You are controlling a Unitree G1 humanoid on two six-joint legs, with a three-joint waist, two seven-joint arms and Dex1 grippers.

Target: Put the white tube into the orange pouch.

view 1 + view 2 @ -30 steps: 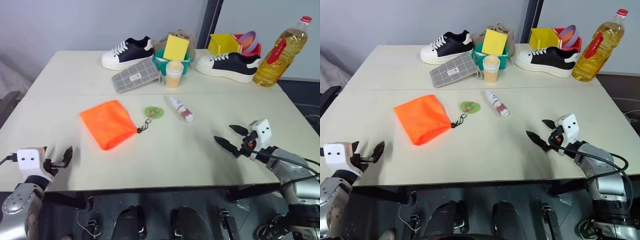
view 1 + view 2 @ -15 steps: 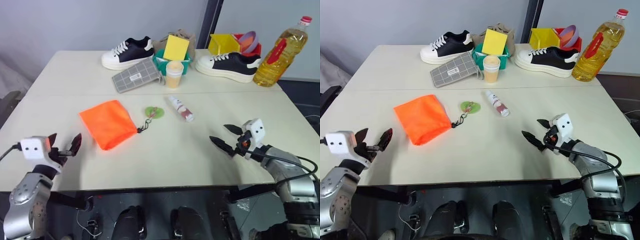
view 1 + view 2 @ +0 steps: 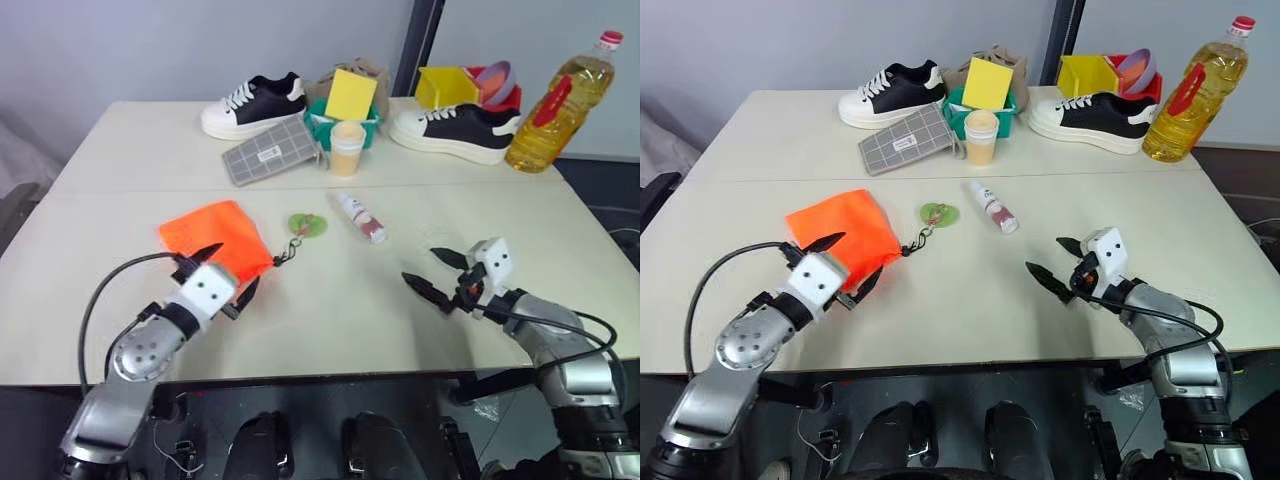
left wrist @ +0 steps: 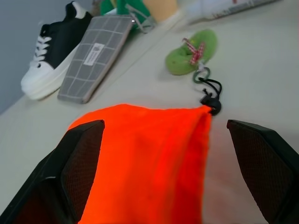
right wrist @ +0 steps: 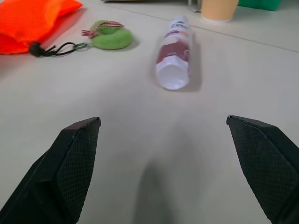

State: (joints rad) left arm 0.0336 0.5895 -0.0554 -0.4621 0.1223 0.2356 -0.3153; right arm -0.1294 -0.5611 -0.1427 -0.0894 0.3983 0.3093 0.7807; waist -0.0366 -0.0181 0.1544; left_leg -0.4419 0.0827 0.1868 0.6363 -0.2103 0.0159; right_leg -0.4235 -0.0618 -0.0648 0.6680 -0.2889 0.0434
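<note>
Head views first: my left pincer (image 3: pixel 217 272) has swung in from the counter's (image 3: pixel 330 320) near left edge and now hovers wide open and empty over the orange pouch (image 3: pixel 215 240), while my right pincer (image 3: pixel 433 277), equally spread and empty, has edged toward the white tube (image 3: pixel 362 217) lying just beyond the green tag (image 3: pixel 308 224). Left wrist view shows the orange pouch (image 4: pixel 149 154) between my fingers (image 4: pixel 77 158) with its cinched mouth by the cord; the right wrist view has the white tube (image 5: pixel 174 70) straight ahead, still well ahead, so only the left grasp looks about ready.
</note>
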